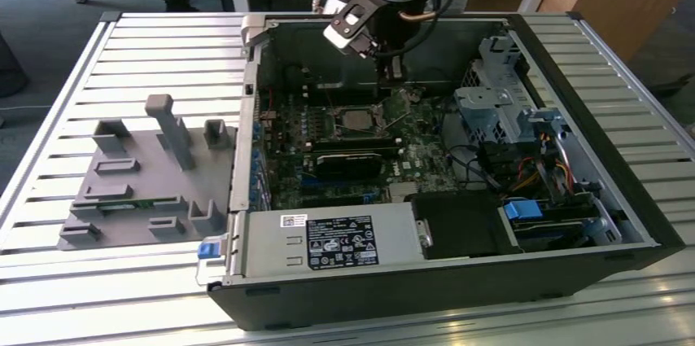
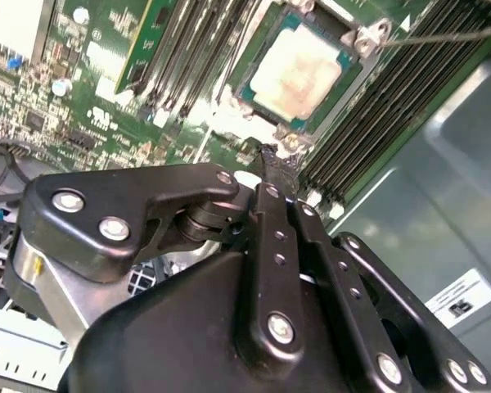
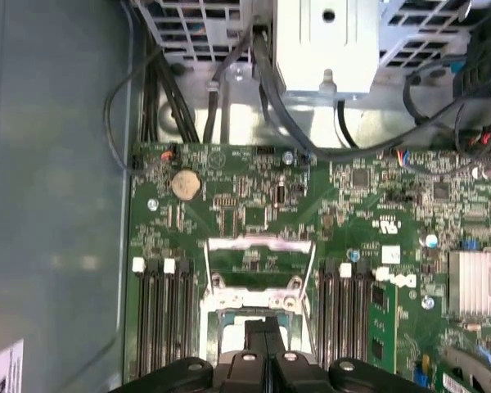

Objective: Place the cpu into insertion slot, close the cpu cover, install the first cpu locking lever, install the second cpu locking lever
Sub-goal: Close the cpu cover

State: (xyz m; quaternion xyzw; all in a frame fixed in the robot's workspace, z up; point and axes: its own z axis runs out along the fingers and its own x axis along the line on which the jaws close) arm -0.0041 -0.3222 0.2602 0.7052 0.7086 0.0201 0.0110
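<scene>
- The chip (image 2: pixel 299 70) is seen seated, pale face up, in the socket (image 2: pixel 345 86).
- The cover (image 3: pixel 260 243) appears swung back, leaving the chip exposed.
- The gripper (image 2: pixel 272 160) is held pressed together, nothing pinched, just beside the socket's edge, likely for pushing.

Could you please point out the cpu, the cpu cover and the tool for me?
cpu (image 2: pixel 299 70): second wrist view, middle of its pale metal face.
cpu cover (image 3: pixel 260 242): first wrist view, one bar of its metal frame.
tool (image 2: pixel 272 157): second wrist view, at its fingertips.
</scene>
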